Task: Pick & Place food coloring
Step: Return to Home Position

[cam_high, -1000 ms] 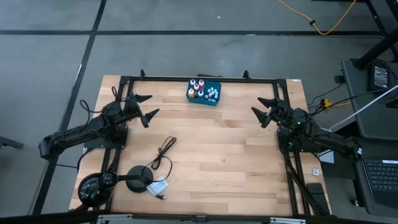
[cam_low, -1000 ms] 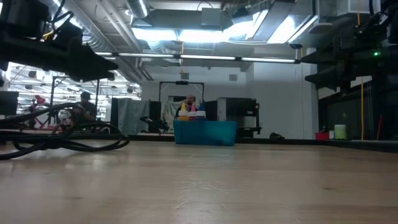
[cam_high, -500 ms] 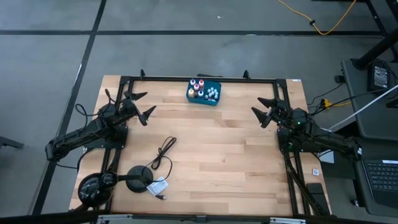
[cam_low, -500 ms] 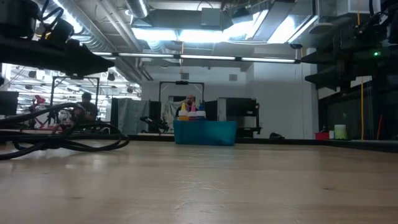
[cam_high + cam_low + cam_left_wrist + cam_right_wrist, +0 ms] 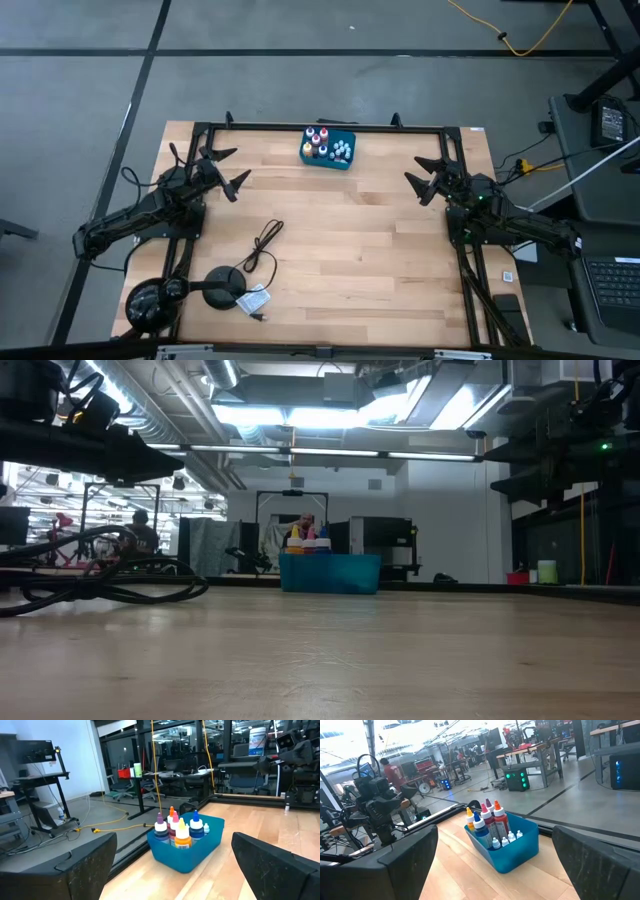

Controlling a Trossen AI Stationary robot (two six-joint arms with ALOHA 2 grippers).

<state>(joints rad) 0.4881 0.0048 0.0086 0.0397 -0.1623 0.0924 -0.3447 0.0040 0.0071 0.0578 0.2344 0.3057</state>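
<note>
The food coloring bottles (image 5: 322,146) stand upright inside a teal tray (image 5: 345,161) near the table's far edge: several larger ones with purple, red, orange and blue bodies (image 5: 175,829), plus small whitish ones (image 5: 506,840). My left gripper (image 5: 227,170) is open, above the table's left side, pointing toward the tray. My right gripper (image 5: 424,178) is open on the table's right side, also facing the tray. Both are well short of it.
A black cable (image 5: 262,246) lies on the near-left part of the table, beside a round black base (image 5: 228,286) and a headset (image 5: 150,303) at the near-left corner. A black frame (image 5: 330,127) runs along the table's edges. Bare wood spreads between the arms.
My left arm has drawn back a little toward the table's left edge and far side, its gripper staying open. The right arm and the tray of bottles have kept still.
</note>
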